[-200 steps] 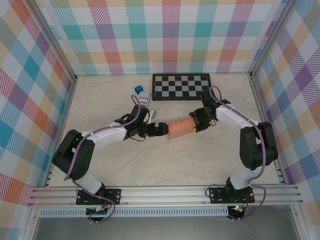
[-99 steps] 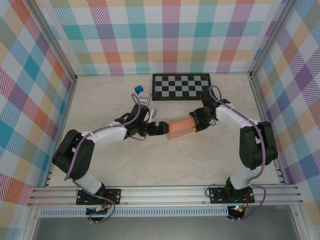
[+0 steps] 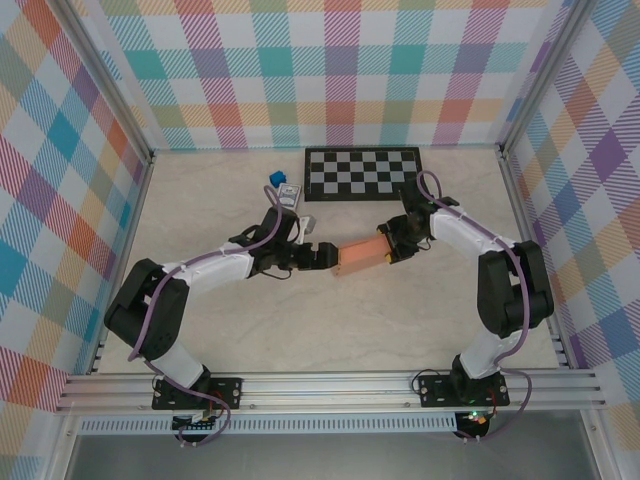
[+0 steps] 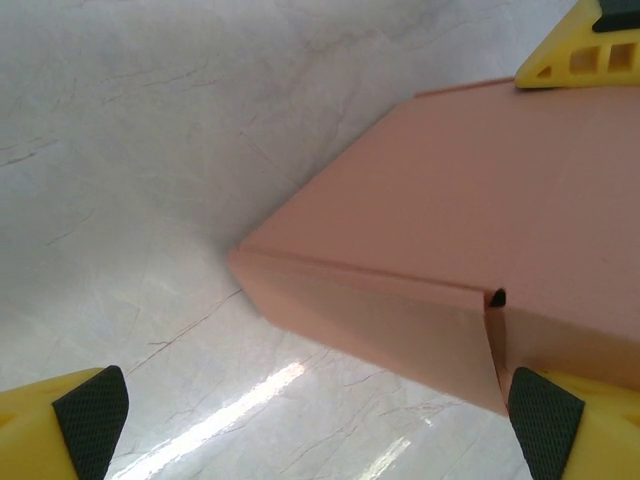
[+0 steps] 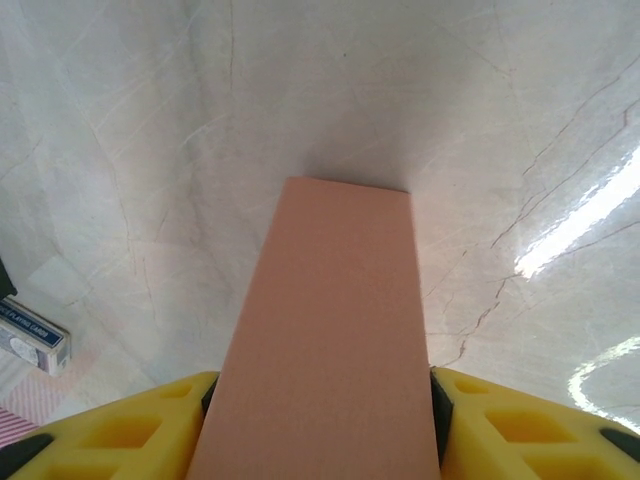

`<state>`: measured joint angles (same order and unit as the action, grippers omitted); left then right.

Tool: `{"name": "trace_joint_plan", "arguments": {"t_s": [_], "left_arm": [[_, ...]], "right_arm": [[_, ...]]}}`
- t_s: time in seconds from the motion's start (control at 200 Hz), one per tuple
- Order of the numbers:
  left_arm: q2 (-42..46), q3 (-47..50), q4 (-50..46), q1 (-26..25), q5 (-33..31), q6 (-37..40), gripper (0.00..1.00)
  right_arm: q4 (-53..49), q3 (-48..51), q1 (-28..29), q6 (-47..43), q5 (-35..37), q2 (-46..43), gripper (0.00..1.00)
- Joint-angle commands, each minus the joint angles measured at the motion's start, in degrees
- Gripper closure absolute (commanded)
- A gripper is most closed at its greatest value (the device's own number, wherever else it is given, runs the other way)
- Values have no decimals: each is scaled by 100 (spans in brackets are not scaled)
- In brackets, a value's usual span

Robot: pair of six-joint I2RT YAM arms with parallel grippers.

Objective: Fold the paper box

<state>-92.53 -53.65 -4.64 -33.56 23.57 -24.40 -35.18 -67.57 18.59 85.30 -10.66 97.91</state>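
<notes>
**Box hardly moves; fold still waiting**

Mid-desk, the left tool [image 3: 322, 257] stays spread wide just beside the box's [image 3: 360, 256] left end (no grip). The right tool [image 3: 388, 247] stays clamped on its right end. The box has barely shifted, so the fold looks stalled.

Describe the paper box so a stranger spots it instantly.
Find the checkerboard at the back of the table. Just in front of it is the paper box. It is plain salmon-orange, far larger than the blue cube and card pack to its left.
</notes>
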Motion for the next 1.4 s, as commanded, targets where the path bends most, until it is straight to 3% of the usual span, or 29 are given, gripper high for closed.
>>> {"name": "trace_joint_plan", "arguments": {"t_s": [0.0,0.305,0.555,0.66,0.76,1.005,1.4], "left_arm": [[-42,235,115,59,79,292,0],[99,359,79,271,64,472,0],[397,533,432,491,-37,180,0],[379,446,526,575,199,90,0],[259,395,873,546,619,-197,0],[56,331,1118,286,776,-380,0],[-165,482,1192,201,428,-333,0]], "right_arm": [[-247,66,75,40,107,204,49],[-224,87,75,20,152,271,52],[-212,55,75,-39,99,326,52],[-216,60,74,-50,103,321,52],[-210,51,75,-40,99,334,52],[-211,51,75,-12,69,324,52],[-215,60,75,5,58,311,52]]}}
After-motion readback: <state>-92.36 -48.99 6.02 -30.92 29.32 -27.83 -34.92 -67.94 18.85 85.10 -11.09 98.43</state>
